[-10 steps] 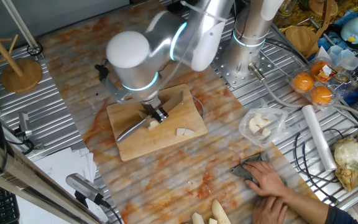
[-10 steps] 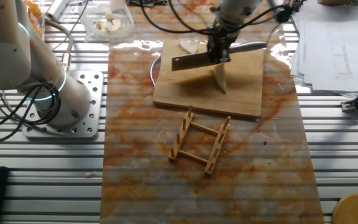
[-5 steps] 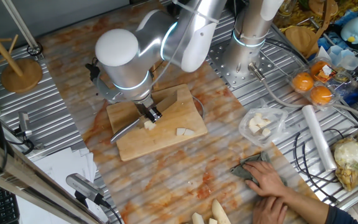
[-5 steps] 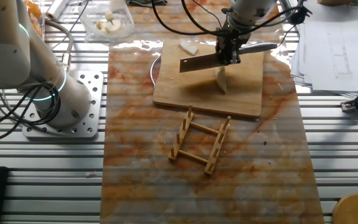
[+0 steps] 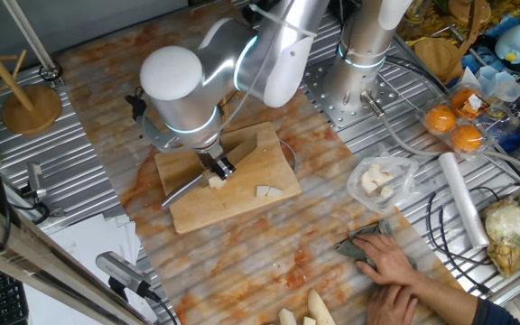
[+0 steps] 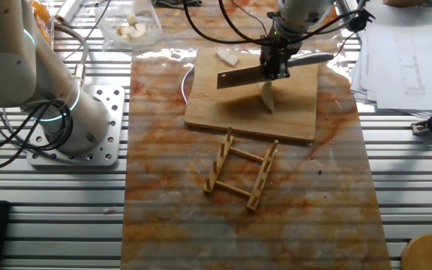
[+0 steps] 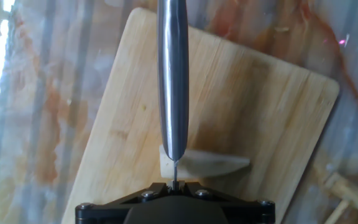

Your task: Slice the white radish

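The white radish [image 6: 266, 97] is a tapered cream stick lying on the wooden cutting board [image 6: 223, 112], also visible as radish [image 7: 207, 165] and radish [image 5: 215, 181]. My gripper [image 6: 276, 64] is shut on a cleaver-style knife [image 6: 240, 75] by its handle. The blade's spine [image 7: 173, 81] runs across the radish near its blunt end. The gripper [image 7: 174, 185] sits at the bottom edge of the hand view. Whether the edge touches the radish is hidden. Small cut chunks [image 5: 267, 190] lie on the board, a chunk [image 6: 227, 56] near its far edge.
A clear bag of pale chunks [image 5: 377, 179] lies right of the board. A person's hand [image 5: 391, 262] rests on a grey cloth. Thick pale roots [image 5: 301, 311] lie at the front edge. A wooden rack [image 6: 242, 174] stands beside the board, a second arm's base [image 6: 73, 120] nearby.
The gripper and knife shifted a little across the radish toward the knife's handle end between the earliest frames and half a second ago. Since then they have held still.
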Robot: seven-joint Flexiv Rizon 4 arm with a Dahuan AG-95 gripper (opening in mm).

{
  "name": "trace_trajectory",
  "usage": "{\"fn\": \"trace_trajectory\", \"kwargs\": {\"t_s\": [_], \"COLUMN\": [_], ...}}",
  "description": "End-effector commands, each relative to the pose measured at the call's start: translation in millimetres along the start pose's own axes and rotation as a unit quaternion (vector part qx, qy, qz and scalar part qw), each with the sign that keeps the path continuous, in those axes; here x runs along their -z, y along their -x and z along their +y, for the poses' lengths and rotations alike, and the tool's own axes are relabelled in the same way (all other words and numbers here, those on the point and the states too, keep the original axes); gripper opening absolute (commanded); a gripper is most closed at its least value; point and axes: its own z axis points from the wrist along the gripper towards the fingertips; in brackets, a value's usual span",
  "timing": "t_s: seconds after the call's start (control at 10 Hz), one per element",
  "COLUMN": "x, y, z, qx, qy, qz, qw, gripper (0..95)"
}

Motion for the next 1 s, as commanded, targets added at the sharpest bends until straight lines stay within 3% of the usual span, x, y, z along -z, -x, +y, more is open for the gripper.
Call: {"fn": "trace_trajectory", "kwargs": {"t_s": [0.1,0.2,0.4,0.5,0.6,0.7,0.9,1.0], "x": [-13.2,-25.8,-38.1,-36.2,-34.3,-25.5,0.6,5.0], "y": [-13.5,-28.3,-40.5,-40.9,-41.7,-43.1,-46.7,-46.5], "z": [1.0,4.7,8.7,8.3,8.7,8.9,10.3,10.4], "qx": [-0.005,-0.003,0.004,0.006,0.004,0.002,0.002,0.001], "qy": [0.006,0.011,0.01,0.007,0.014,0.026,0.016,0.015], "qz": [0.001,0.0,0.0,0.005,0.004,0.003,0.014,0.011], "qw": [1.0,0.9999,0.9999,0.9999,0.9999,0.9996,0.9998,0.9998], "gripper": [0.0,0.0,0.0,0.0,0.0,0.0,0.0,0.0]}}
